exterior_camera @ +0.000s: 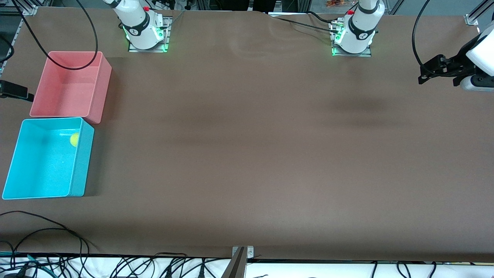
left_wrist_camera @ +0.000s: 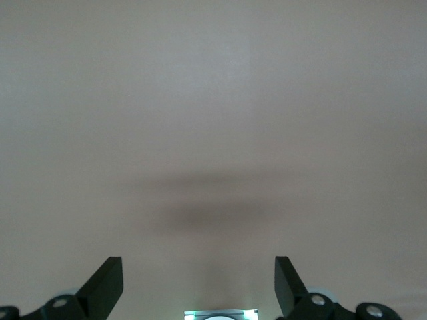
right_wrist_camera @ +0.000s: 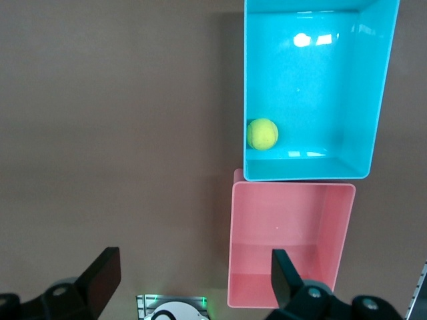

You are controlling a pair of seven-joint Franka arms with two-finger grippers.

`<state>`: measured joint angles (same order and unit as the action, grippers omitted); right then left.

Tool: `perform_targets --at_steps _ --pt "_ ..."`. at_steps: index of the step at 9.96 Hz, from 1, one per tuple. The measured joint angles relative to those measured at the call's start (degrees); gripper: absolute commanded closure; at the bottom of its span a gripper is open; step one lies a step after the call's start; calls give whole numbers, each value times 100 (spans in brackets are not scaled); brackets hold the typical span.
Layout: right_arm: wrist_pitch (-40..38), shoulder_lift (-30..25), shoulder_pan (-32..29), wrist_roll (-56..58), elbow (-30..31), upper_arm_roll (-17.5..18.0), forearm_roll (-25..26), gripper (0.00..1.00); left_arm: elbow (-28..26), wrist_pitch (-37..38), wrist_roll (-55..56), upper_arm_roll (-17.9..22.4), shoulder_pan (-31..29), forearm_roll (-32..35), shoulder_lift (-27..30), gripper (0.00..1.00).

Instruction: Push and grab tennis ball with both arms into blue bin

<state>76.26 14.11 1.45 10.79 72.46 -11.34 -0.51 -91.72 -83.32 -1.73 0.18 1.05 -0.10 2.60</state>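
Blue bin [exterior_camera: 46, 185] at the table's right-arm edge holds the tennis ball [exterior_camera: 74, 139] — job looks done. Left gripper [left_wrist_camera: 199, 287] and right gripper [right_wrist_camera: 193, 283], both released and empty, need only keep clear.

Even, diffuse light falls from above on my table [exterior_camera: 247, 154], and the brown cover shows no hard glare. In the front view soft, blurred shadows lie in long smears across the middle, the darkest patch toward my left arm's end. The blue bin [exterior_camera: 83, 162] and the pink bin [exterior_camera: 101, 92] each cast a dim shadow on the table beside them. My bases glow green at their edges. In my left wrist view the surface looks pale and washed out, with a hazy double shadow between my dark jaws. In my right wrist view colours are rich and crisp; two bright white reflections sit on the blue bin's floor, and the tennis ball [right_wrist_camera: 262, 134] is sharp.
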Motion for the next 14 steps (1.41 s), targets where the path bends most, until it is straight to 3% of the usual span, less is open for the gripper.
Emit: perform_targets --at_steps 1,4,6,9,14 --pt "300 -255 15 -24 349 103 5 0 1 0 0 -7 26 0 -3 0" --pt "1781 -1643 0 -559 2470 334 26 0 4 0 0 -7 56 0 -8 0" --pt "2079 -2077 -122 -764 3156 772 76 0 6 0 0 -5 57 0 -9 0" --pt "2198 -2039 -169 -840 3250 871 78 0 7 0 0 -5 60 0 -16 0" --pt "1978 -1748 -154 -829 2856 865 78 0 169 -3 0 -9 121 0 -84 0"
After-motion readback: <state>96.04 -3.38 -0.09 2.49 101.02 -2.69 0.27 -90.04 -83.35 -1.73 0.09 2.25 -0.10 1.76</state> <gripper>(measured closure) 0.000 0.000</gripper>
